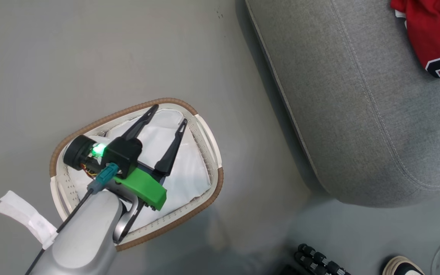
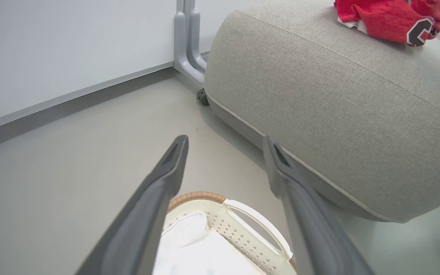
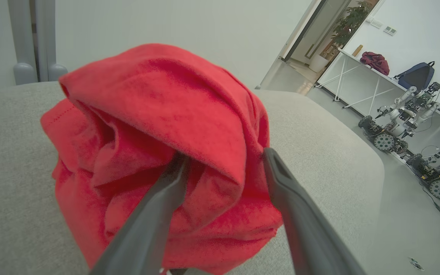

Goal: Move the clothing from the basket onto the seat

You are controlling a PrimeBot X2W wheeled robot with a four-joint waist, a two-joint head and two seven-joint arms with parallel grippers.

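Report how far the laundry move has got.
Done: the red shirt with a black emblem lies on the big grey fabric seat. In hand: nothing; the right jaws stand open at the shirt. Left: likely nothing; the oval white brown-rimmed basket holds a bare white liner.

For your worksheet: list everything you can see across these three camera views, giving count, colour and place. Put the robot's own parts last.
basket: one, white with brown rim, on the floor beside the seat
liner: one, white, inside the basket
seat: one, grey, right of the basket
shirt: one, red with black emblem, on the seat
shoe: one, pale, on the floor, lower right
stand legs: two, grey, behind the seat
left gripper: one, dark, open, above the basket
right gripper: one, dark, open, at the shirt
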